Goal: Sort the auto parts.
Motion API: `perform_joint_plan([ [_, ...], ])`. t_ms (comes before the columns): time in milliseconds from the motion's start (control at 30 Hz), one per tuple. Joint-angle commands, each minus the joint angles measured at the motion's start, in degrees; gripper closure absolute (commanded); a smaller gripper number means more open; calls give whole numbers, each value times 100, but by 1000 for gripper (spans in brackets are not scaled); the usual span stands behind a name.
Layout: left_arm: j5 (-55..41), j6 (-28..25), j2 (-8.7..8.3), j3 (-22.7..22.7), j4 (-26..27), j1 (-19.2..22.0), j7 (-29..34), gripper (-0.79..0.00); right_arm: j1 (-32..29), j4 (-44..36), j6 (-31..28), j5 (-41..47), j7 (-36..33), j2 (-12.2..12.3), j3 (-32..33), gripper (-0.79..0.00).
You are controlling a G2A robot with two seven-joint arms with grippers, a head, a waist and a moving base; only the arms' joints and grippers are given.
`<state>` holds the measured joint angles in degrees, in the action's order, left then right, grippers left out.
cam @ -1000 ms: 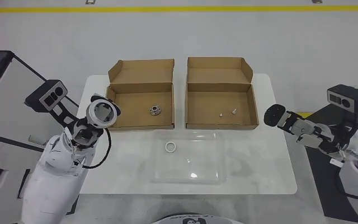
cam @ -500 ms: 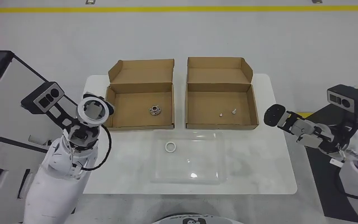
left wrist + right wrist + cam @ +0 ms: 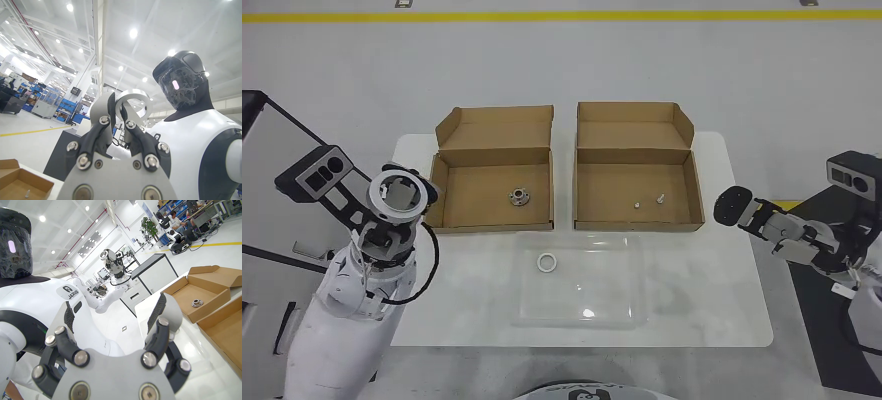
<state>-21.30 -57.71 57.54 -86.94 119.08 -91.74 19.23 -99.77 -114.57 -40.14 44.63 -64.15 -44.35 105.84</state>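
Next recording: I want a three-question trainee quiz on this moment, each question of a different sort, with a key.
1. True or false: the left gripper is shut on the large silver metal ring.
2. How many small pale fasteners lie in the right brown cardboard box? A) one B) two C) five
3. Fill in: the right gripper, beside the table's edge, is ____ (open or shut).
Key: 1 true; 2 B; 3 open.
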Motion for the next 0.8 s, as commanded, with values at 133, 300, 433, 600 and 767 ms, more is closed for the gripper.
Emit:
perform_joint_plan([
  [133,0,0,0,0,0,0,0,0,0,0,0,0,0,0,0,-785],
  [300,35,129,8,-13,29,4,-46,0,0,0,0,0,0,0,0,-785],
  [433,464,503,49,-15,11,112,-171,0,0,0,0,0,0,0,0,-785],
  [600,1512,1432,119,62,-161,417,-447,0,0,0,0,0,0,0,0,-785],
  [767,2709,2487,166,109,-182,614,-666,0,0,0,0,0,0,0,0,-785],
])
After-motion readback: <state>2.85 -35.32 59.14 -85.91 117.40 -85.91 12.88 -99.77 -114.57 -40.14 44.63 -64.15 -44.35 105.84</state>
